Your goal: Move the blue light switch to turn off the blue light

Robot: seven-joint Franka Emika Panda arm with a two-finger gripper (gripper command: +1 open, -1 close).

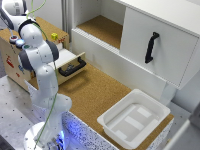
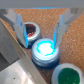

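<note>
Cork covers the bench [image 1: 95, 95] and the small raised wooden box [image 1: 15, 62] where the arm [image 1: 40, 60] is working, with white cabinets behind and a white tray [image 1: 134, 120] well off toward the exterior view's right.

The gripper [image 2: 42, 31] hangs over the box top, released, its two fingers [image 2: 61, 27] spread wide with nothing between them. Directly beneath and just ahead of the gripper sits the blue light switch [image 2: 45, 51], its cap glowing bright cyan. Its glow suggests that the light is on and the task is not done. The fingers straddle the switch from above, and whether one of them touches its rim cannot be told. As a judgement, the approach is finished and what is left is the push or nudge on the switch itself until the glow dies.

Only the wrist view shows this alignment, along with a red-topped button [image 2: 31, 33] beside one finger and a green one [image 2: 69, 76] on the other side of the blue switch. From the exterior view the arm blocks most of the box top; the buttons are tiny smudges near the gripper, though that view alone shows a yellow cube [image 1: 54, 36] further along the box and an open drawer [image 1: 70, 62] close by.
</note>
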